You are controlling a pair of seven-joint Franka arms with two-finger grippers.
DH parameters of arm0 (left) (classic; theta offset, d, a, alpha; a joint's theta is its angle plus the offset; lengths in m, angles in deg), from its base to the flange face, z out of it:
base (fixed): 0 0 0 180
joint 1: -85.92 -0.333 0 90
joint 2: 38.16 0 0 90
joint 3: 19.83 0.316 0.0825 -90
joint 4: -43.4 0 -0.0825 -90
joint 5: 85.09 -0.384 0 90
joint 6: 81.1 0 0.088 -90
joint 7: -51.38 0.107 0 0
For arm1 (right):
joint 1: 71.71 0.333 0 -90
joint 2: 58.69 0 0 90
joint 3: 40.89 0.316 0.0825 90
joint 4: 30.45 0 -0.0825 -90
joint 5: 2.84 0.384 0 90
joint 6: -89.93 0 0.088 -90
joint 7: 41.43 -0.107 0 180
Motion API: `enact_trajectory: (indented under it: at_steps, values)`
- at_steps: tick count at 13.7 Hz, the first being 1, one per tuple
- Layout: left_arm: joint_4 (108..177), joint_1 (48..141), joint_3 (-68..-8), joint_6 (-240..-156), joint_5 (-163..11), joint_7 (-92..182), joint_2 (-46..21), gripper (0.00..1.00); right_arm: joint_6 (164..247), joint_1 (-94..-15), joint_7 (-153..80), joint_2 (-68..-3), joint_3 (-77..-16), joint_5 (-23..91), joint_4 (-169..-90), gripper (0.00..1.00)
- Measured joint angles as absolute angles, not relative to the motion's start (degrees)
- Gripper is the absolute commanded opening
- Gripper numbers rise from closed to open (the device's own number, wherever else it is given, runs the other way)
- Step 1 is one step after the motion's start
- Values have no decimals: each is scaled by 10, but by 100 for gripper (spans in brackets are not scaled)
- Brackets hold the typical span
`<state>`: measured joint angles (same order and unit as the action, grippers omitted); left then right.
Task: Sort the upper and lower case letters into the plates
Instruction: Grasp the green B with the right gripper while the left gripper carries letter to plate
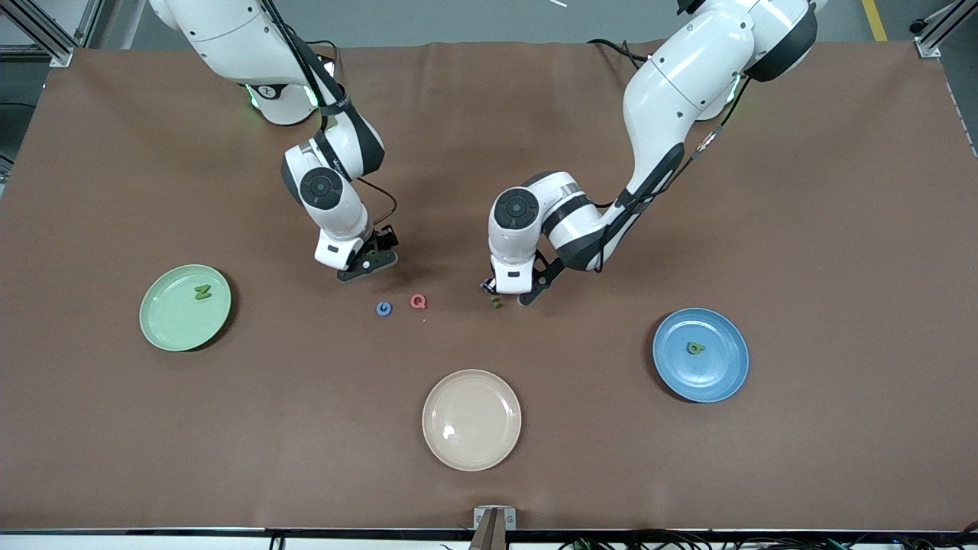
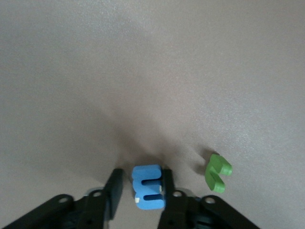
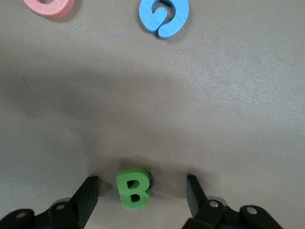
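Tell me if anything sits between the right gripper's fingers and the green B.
Nothing visible does. The right gripper is open around the green B, with bare table between each finger and the letter. The blue G lies well clear.
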<state>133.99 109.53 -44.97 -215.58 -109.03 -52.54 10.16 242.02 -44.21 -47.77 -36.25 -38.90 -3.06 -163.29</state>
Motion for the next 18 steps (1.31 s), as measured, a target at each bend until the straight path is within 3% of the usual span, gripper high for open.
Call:
enact_trajectory:
  at_steps: [2,6,8,12,14,17,18]
  values:
    - [1339,1095,-450,-2156,-1090,-524,101,1,2420,-441,-479,-363,-389,-31,-1634,70]
    - [1317,1078,-444,-2148,-1096,-501,86,0,2419,-441,-480,-369,-388,-31,-1637,42]
    - [1315,1046,-442,-2100,-1098,-439,55,0,2417,-441,-480,-372,-387,-31,-1638,31]
    - [1320,938,-441,-2006,-1098,-260,-1,1,2413,-440,-483,-377,-386,-30,-1639,14]
    - [1328,887,-441,-2003,-1098,-188,-4,1,2413,-440,-485,-378,-386,-30,-1639,13]
    - [1344,820,-439,-2012,-1098,-50,3,8,2413,-442,-491,-383,-389,-30,-1636,11]
    - [1351,799,-439,-2028,-1098,-9,8,29,2393,-448,-492,-394,-392,-30,-1630,11]
